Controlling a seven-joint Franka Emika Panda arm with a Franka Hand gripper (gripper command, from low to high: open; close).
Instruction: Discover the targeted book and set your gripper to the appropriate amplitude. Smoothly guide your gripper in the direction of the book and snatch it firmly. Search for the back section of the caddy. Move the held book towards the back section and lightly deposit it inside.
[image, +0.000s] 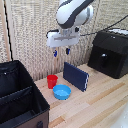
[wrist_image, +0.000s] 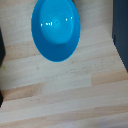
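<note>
Overhead, the gripper is held empty, its blue-tipped fingers parted fully, above the wooden table.

Exterior view: the navy book is stood on edge at frame centre, near a red cup and a blue bowl; the black fabric caddy is seen lower left, a glossy black box at right. Wrist view: only the blue bowl is shown clearly.
</note>
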